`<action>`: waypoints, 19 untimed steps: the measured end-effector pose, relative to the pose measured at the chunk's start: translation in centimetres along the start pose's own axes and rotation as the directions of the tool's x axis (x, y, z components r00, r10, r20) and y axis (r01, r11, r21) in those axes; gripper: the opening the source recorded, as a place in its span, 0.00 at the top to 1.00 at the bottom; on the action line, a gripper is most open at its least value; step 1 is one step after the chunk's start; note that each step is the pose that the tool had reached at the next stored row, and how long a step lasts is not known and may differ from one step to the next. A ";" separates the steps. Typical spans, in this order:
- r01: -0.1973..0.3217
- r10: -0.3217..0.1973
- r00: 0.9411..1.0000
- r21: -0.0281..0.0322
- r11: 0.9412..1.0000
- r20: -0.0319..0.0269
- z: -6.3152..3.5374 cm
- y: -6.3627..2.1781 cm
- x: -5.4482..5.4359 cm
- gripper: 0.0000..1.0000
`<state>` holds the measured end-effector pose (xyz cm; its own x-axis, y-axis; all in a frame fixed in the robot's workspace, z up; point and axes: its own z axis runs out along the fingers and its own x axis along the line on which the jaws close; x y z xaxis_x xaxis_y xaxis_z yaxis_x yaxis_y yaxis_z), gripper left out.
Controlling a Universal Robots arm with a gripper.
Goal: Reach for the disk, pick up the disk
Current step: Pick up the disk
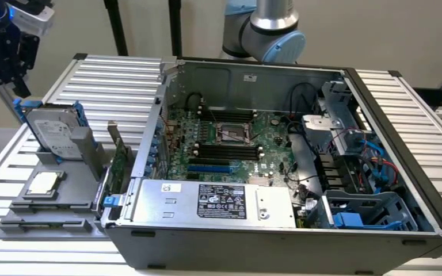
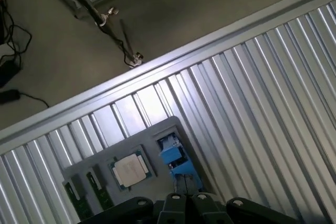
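The disk (image 1: 54, 133) stands upright on edge in a grey holder (image 1: 52, 198) at the exterior view's left: a silver-grey drive with a white label and blue rails. My gripper (image 1: 20, 86) hangs above it and slightly toward the exterior view's left, apart from it. In the wrist view the gripper (image 2: 185, 190) is shut with nothing between its fingers, and the disk's blue top edge (image 2: 176, 158) lies just beyond the fingertips.
A small square silver chip (image 2: 130, 171) sits in the grey holder beside the disk, with memory sticks (image 2: 100, 195) further along. An open computer case (image 1: 282, 149) with a silver box bearing a black label (image 1: 221, 201) fills the slatted table (image 1: 113, 80). Cables lie on the floor (image 2: 10, 51).
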<state>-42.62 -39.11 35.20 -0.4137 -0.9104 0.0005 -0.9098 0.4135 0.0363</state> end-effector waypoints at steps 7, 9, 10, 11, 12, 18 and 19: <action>0.127 -0.127 0.992 0.001 0.992 -0.004 0.00 0.00 0.0 0.89; 0.162 -0.162 0.987 0.004 0.987 -0.005 0.00 0.00 0.0 0.89; 0.179 -0.179 0.984 0.006 0.984 -0.005 -0.01 0.00 0.0 0.89; 0.195 -0.195 0.981 0.009 0.981 -0.005 -0.01 0.00 0.0 0.89; 0.211 -0.211 0.978 0.011 0.977 -0.005 -0.01 0.00 0.0 0.89; 0.308 -0.308 0.951 0.023 0.951 -0.006 0.10 -0.01 0.0 0.89; 0.325 -0.325 0.946 0.024 0.945 -0.006 0.14 -0.01 0.0 0.89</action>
<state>-42.62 -39.11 35.06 -0.0956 -0.9954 -0.0050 -0.9954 0.0955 0.0109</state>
